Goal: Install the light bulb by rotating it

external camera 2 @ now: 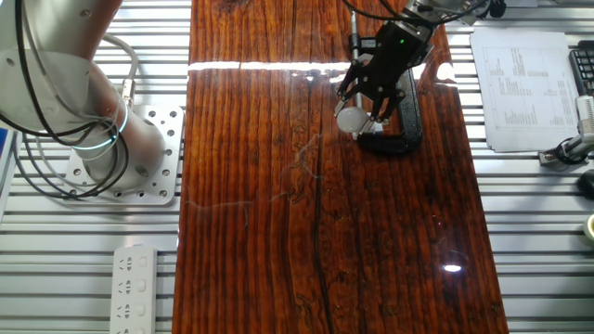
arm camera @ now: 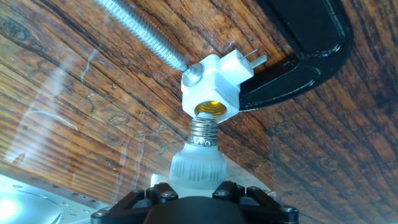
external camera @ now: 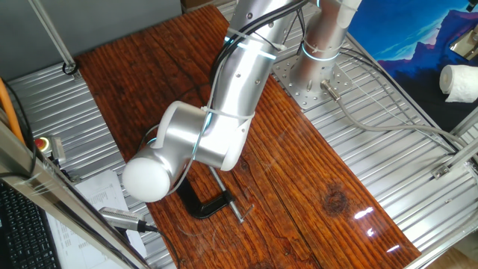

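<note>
Two views, the hand view and one fixed view, show the gripper (arm camera: 194, 198) with jaws closed on the light bulb (arm camera: 198, 160), its screw tip just below the socket block (arm camera: 210, 92), held by a black clamp (arm camera: 298, 59). Fingertips are cut off; the arm (external camera: 216, 127) hides the gripper in the other fixed view.

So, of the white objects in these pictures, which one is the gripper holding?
The light bulb, frosted with a silvery screw base, held by the gripper just before the socket block. The white roll lies far away.

1 bulb (arm camera: 198, 163), 1 socket (arm camera: 211, 90), 1 clamp (arm camera: 311, 43)
</note>
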Controlling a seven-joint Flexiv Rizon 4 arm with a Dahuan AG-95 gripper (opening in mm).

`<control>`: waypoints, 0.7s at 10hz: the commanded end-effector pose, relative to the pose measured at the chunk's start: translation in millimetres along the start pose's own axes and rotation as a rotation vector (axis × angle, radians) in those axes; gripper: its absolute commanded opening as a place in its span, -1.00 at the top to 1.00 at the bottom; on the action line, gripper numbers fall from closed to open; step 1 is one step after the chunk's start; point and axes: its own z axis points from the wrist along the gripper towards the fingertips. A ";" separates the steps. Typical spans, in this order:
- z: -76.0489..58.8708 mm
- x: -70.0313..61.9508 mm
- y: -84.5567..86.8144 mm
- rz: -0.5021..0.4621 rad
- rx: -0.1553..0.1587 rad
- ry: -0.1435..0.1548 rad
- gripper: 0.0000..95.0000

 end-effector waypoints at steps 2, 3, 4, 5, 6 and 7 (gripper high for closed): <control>-0.8 -1.1 -0.2 0.011 0.003 0.001 0.60; -0.9 -1.3 -0.2 0.011 0.003 0.001 0.60; -0.9 -1.3 -0.2 0.011 0.003 0.000 0.20; -0.9 -1.3 -0.2 0.009 0.005 -0.002 0.20; -0.9 -1.3 -0.2 0.007 0.008 -0.002 0.20; -0.9 -1.3 -0.2 0.004 0.010 -0.002 0.20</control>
